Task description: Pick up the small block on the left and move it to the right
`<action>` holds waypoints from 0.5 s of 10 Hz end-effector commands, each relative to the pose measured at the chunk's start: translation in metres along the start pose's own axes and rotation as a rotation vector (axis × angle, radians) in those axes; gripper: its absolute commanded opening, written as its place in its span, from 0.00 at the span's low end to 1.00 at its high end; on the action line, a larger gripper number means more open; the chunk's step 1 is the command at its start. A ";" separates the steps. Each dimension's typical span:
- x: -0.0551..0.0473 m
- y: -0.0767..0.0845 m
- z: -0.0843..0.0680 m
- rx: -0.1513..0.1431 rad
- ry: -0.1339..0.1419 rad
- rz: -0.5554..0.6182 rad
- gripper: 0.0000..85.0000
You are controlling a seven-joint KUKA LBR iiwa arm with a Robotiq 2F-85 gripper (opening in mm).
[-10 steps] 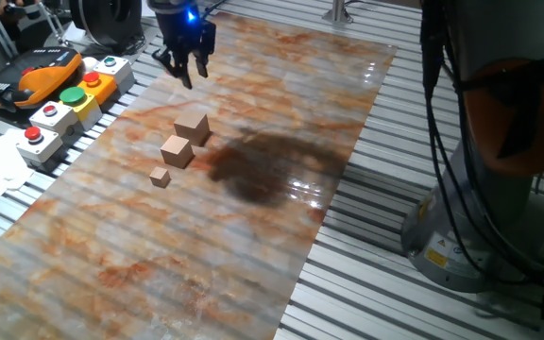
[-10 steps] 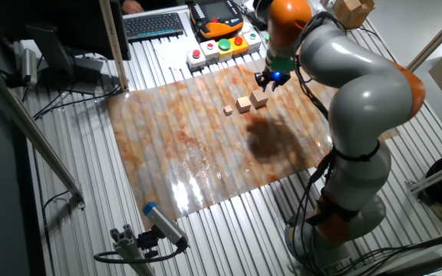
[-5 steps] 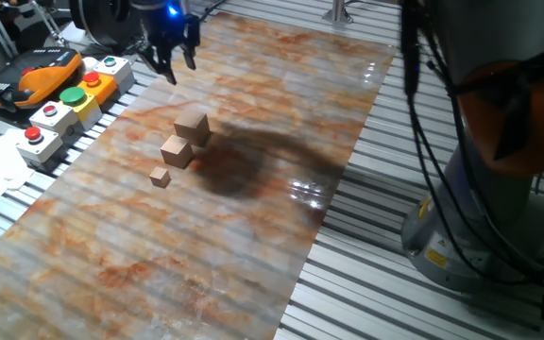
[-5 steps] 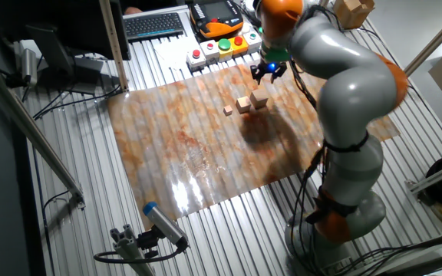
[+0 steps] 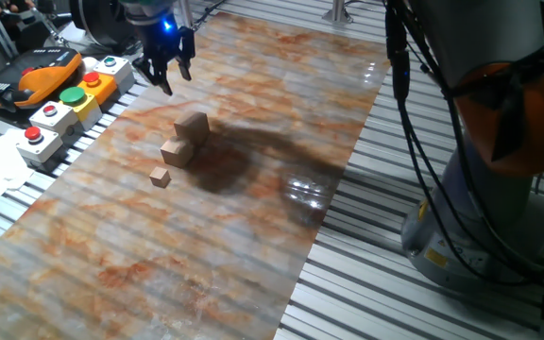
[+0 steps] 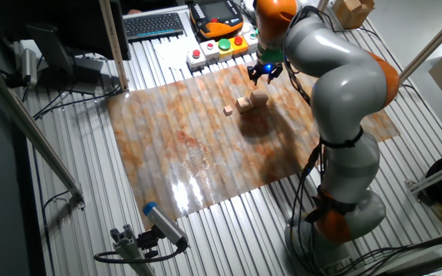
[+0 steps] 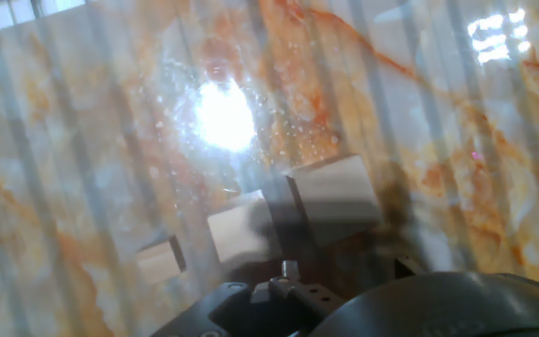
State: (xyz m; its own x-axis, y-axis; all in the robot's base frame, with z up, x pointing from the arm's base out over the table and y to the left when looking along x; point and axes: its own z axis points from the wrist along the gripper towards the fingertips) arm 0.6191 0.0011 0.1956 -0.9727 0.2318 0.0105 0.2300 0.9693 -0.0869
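The gripper (image 5: pixel 163 76) hangs in the air above the marbled sheet (image 5: pixel 253 236), its dark fingers (image 5: pixel 171 69) pointing down with a visible gap between them, so it is spread and holds nothing. A blue light glows on the hand just above the fingers in both fixed views.

Below the gripper and a little toward the camera in one fixed view sits the largest block (image 5: pixel 193 127), resting on the sheet and well clear of the fingertips. Next outward from the tool is the medium cube (image 5: pixel 177 151), which looks to be touching the largest block or just beside it; this view cannot settle which. Farthest from the gripper in the same row lies the tiny cube (image 5: pixel 161 177), apart from the medium one.

The other fixed view shows the gripper (image 6: pixel 265 71) from the far side, with the whole grey arm (image 6: pixel 336 84) arching over the sheet, and the largest block (image 6: pixel 258 99) just below the fingers in the picture; the cubes are too small there to judge their gaps.

The hand view shows no fingertips, only the dark body of the hand at the bottom edge. It does show the largest block (image 7: pixel 335 197), the medium cube (image 7: pixel 241 234) close against it, and the tiny cube (image 7: pixel 160 259) set apart.

Off to one side of the gripper, beyond the sheet's edge, stands a button box (image 5: pixel 69 104) with red and green buttons.
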 end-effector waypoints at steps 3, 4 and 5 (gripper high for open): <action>-0.001 0.002 0.012 0.005 0.002 -0.005 0.60; -0.001 0.002 0.016 0.002 -0.005 -0.006 0.60; -0.002 0.001 0.019 0.014 -0.008 -0.021 0.60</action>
State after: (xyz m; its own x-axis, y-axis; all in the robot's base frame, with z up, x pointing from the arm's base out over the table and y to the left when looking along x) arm 0.6203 -0.0004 0.1759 -0.9780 0.2084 0.0041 0.2069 0.9728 -0.1043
